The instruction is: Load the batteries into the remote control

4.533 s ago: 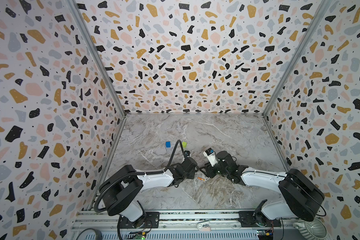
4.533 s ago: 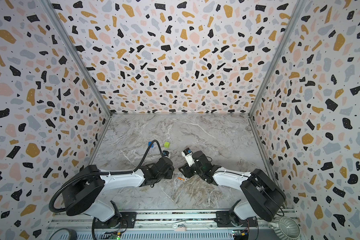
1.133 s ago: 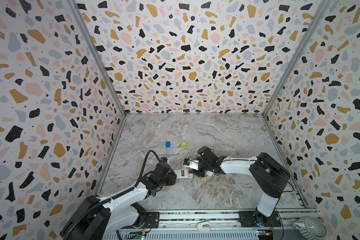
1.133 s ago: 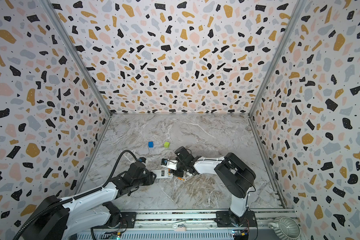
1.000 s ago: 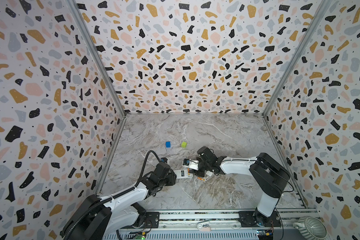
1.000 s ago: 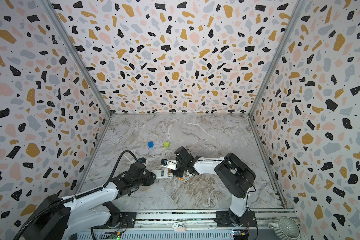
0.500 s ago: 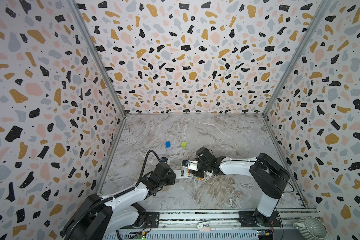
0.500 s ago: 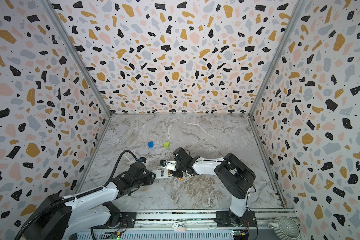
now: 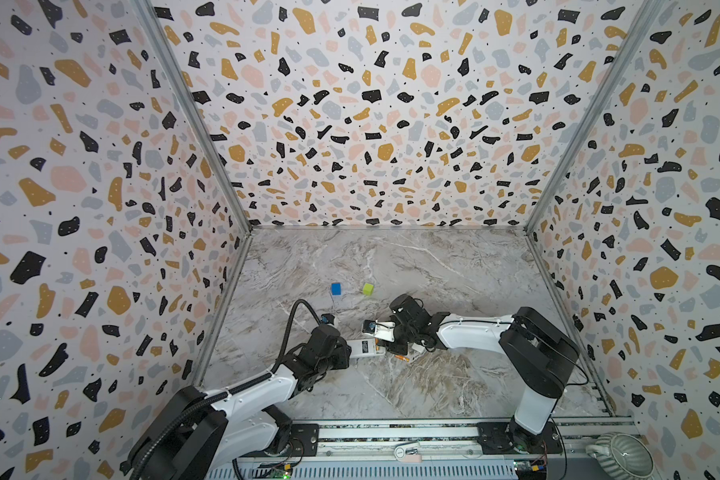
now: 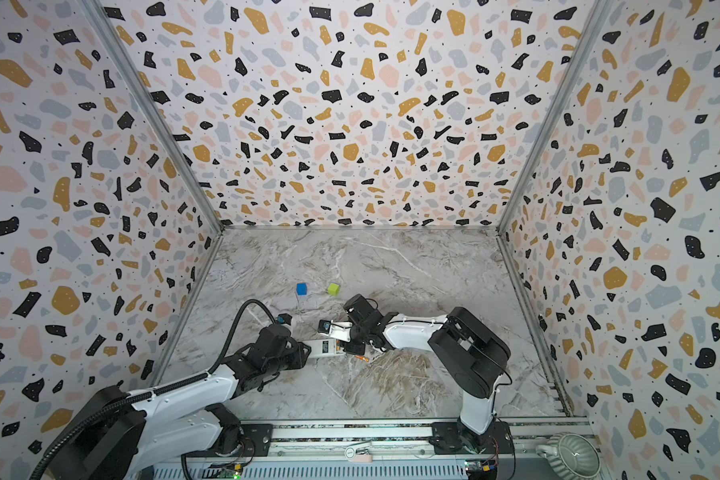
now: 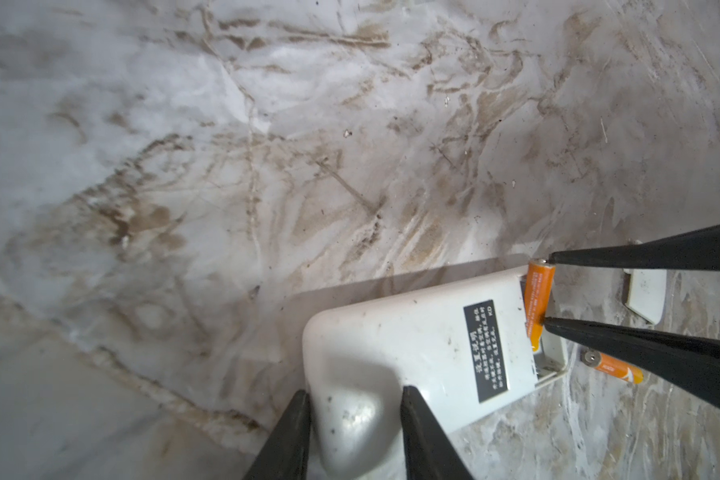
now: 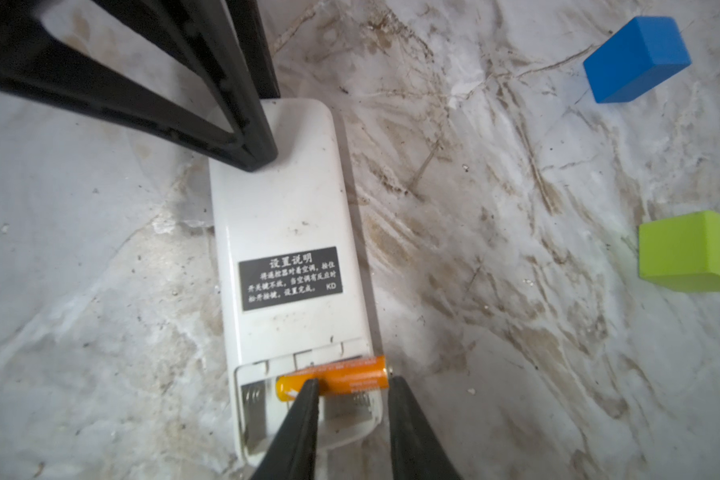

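I look down on a grey marble-patterned tabletop (image 9: pixel 454 266) veined with brown. Both wrist views show it scuffed and flecked with grit. Just left of centre in both top views sit a blue cube (image 9: pixel 336 288) and a green cube (image 9: pixel 367 288), side by side but not touching, the blue one on the left. Both also show in the right wrist view. Terrazzo-patterned walls (image 9: pixel 371 104) close me in on three sides, joined by metal posts (image 9: pixel 202 124) at the corners. A metal rail (image 9: pixel 391 432) runs along the bottom edge, and a ribbed grey-green pot (image 9: pixel 618 457) sits in the lower right corner.
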Robot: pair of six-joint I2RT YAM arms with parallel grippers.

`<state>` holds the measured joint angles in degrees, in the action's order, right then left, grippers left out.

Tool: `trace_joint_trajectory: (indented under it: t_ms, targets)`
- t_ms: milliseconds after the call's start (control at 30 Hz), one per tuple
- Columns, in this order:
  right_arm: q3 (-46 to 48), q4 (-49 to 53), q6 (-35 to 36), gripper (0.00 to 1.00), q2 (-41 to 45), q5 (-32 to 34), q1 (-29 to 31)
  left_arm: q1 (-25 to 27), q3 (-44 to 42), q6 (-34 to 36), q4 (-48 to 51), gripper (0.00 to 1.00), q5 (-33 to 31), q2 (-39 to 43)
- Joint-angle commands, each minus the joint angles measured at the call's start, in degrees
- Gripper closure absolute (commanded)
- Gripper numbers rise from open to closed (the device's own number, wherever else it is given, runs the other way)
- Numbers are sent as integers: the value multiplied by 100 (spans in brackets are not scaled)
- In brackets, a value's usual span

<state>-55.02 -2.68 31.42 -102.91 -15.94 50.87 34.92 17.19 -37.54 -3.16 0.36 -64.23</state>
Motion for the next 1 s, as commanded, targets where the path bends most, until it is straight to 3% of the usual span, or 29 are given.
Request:
trace_joint_trajectory:
  t_ms: [0,967]
  targets:
    - [-48,490,74,69,-275,-181,215,-11,-137,36,79,63,9,-155]
    - [-240,952,132,73,-598,-352,265,-11,-146,84,131,65,-89,-118]
